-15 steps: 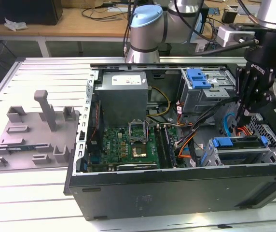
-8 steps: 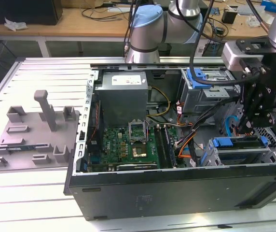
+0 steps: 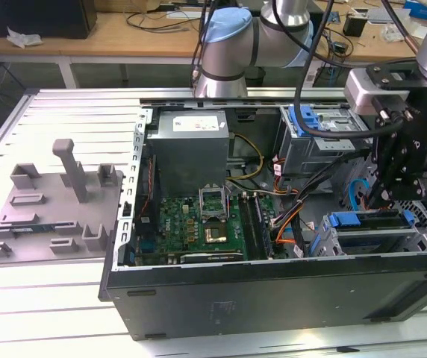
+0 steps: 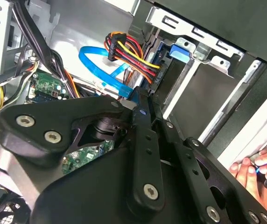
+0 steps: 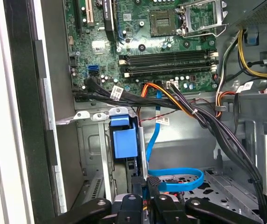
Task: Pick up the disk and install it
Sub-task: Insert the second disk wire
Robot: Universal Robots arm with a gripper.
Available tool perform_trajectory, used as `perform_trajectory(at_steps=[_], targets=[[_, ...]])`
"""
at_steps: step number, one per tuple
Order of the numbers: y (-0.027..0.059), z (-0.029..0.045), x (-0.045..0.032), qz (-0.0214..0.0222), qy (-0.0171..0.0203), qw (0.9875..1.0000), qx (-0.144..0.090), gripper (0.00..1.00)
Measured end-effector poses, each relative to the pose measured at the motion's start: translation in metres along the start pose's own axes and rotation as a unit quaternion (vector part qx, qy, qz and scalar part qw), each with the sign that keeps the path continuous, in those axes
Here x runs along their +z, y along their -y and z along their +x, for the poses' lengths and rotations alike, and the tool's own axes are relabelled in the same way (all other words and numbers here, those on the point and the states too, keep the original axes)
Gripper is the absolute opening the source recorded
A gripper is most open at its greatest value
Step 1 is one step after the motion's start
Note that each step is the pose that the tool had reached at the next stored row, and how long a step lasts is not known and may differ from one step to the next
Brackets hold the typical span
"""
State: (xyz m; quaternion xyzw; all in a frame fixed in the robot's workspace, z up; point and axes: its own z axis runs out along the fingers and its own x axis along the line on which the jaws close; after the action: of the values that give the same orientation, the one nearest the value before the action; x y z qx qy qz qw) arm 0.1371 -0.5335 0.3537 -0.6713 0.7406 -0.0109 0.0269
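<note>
We judge the install nearly done: the disk (image 3: 370, 233) sits on edge in the drive bay (image 3: 393, 246) at 3 o'clock of the motherboard (image 3: 198, 227), while our gripper (image 3: 384, 195) hovers just above it, nearly closed.

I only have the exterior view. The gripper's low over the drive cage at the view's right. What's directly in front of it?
Observer: In the first wrist view, the disk, blue-framed, stands in the drive cage slot just beyond the gripper.
Operator: Any cable in the way?
Observer: A blue data cable loops low in the cage beside the gripper.
Operator: Anyone nearby?
Observer: Yes, the second wrist view shows a person's hand just outside the case.
</note>
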Motion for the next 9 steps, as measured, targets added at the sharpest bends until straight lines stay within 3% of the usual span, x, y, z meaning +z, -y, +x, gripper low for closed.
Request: perform_trajectory(at_steps=[2,9], targets=[[0.0000,0.0009,0.0005,0.0001,0.0021,1.0000,0.000,0.16],[0.0001,0.0009,0.0006,0.0002,0.0024,1.0000,0.000,0.16]])
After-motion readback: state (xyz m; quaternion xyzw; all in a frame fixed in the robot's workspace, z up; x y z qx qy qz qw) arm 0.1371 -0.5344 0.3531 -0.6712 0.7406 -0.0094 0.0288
